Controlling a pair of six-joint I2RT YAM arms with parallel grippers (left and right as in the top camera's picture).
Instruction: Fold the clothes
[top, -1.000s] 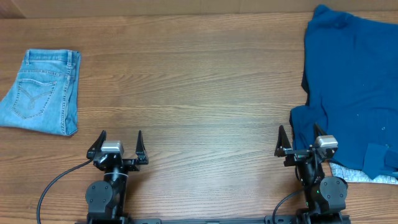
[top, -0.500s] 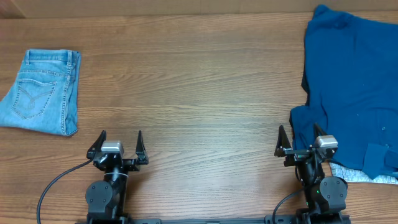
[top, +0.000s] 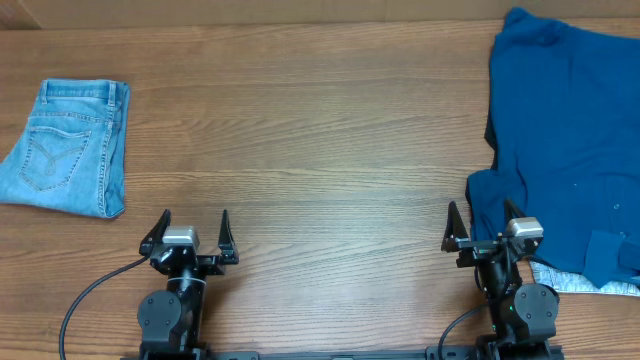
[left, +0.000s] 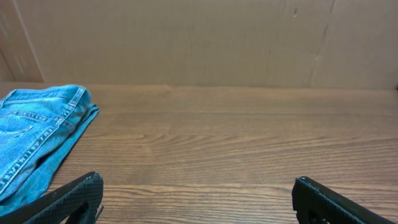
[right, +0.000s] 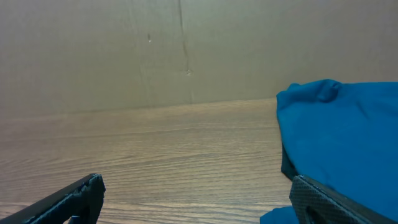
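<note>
jeans (top: 68, 148): folded compact, seemingly done | left tool (top: 194, 215), near jeans: apart, empty | right tool (top: 480, 210), farther off: apart, empty

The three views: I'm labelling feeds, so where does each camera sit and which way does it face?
Overhead: above the table, looking straight down; jeans left, blue garment right; left fingers and right fingers open.
Left wrist: on the left arm, looking level across the table toward the back wall; own fingers at bottom corners.
Right wrist: same, from the right arm.
Shared: overhead and left wrist both show the jeans.
</note>
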